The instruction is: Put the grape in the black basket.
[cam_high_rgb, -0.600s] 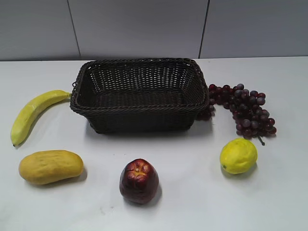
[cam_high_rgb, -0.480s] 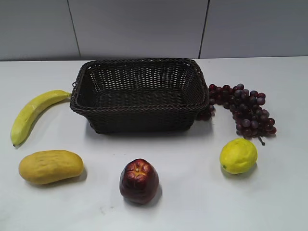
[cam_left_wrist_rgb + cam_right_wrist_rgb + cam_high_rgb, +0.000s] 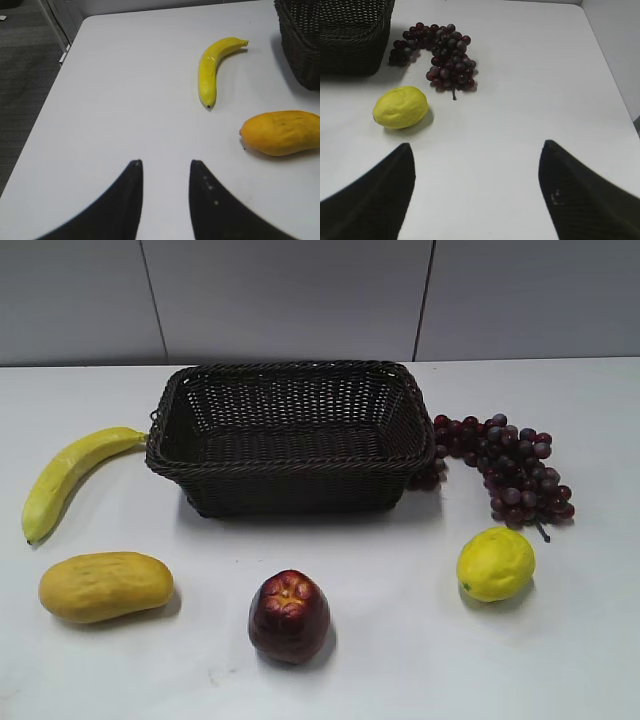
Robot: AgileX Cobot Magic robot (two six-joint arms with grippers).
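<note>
Simply white table (image 3: 400,640), grey wall (image 3: 290,295)

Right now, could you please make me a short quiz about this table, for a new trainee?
1. True or false: the grape lies inside the black basket.
2. Which fruit lies nearest to the grape? A) banana B) lemon C) mango
3. Fill in: the right pincer is ____, holding nothing.

Key: 1 false, it rests on the table to the right of the basket. 2 B. 3 open.
</note>
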